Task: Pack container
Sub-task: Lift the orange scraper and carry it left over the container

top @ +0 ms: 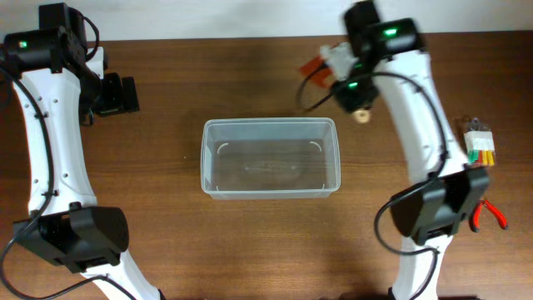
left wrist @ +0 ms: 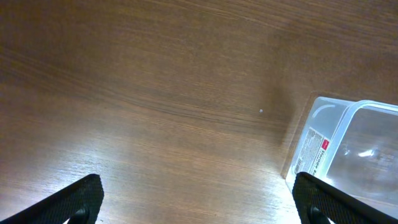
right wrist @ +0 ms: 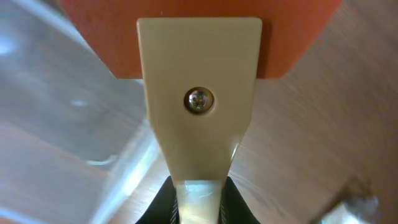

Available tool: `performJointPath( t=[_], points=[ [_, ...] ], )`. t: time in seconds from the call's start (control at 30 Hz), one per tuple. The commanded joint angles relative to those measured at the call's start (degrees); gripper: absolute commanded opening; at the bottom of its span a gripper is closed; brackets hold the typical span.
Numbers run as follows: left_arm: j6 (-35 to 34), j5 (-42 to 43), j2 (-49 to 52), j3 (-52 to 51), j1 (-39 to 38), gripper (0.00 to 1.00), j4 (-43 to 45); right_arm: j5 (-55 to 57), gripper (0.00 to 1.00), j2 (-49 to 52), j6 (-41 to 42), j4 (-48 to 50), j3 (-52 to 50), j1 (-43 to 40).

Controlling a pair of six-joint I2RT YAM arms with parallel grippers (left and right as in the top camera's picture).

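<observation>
Orange-bladed scraper [right wrist: 198,62] clamped in right fingers [right wrist: 158,210], just beyond the far right corner of the clear container [top: 205,158], mid worktop [top: 166,75]. Left fingers [left wrist: 81,199] spread wide, empty, well apart to the left. Carry over the rim, lower flat inside, then let go.

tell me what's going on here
The right gripper is shut on a scraper with an orange blade and a beige handle, held just beyond the far right corner of the clear container, which looks empty. The left gripper is open over bare table left of the container, holding nothing. Red-handled pliers and a small white pack lie at the right, not yet packed.
</observation>
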Motion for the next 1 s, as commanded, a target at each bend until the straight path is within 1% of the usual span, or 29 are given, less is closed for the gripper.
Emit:
performJointPath(
  t=[0.0, 0.17, 0.3, 0.4, 0.53, 0.67, 0.73, 0.97],
  points=[
    [0.7, -0.4, -0.2, 0.5, 0.3, 0.99, 0.0, -0.3, 0.04, 0.1, -1.6, -0.2, 1.3, 5.6],
    [0.7, -0.4, -0.2, 0.5, 0.3, 0.99, -0.1, -0.4, 0.04, 0.1, -2.7, -1.1, 1.2, 13.1],
    [0.7, -0.4, -0.2, 0.5, 0.3, 0.99, -0.1, -0.4, 0.04, 0.1, -2.8, -1.4, 1.0, 16.9],
    [0.7, -0.4, -0.2, 0.5, 0.3, 0.99, 0.0, -2.4, 0.04, 0.1, -5.9, -1.9, 1.0, 19.3],
    [0.7, -0.4, -0.2, 0.5, 0.3, 0.99, 0.0, -6.1, 0.04, 0.1, -9.0, -3.7, 0.2, 20.2],
    [0.7, -0.4, -0.2, 0.5, 0.3, 0.99, -0.1, -7.4, 0.04, 0.1, -11.4, -4.1, -2.2, 19.8],
    [0.7, -0.4, -0.2, 0.5, 0.3, 0.99, -0.1, -8.2, 0.04, 0.1, -12.8, -3.5, -4.1, 19.6],
    [0.7, -0.4, -0.2, 0.5, 0.3, 0.99, -0.1, -8.8, 0.04, 0.2, -13.0, 1.2, -10.8, 19.5]
  ],
)
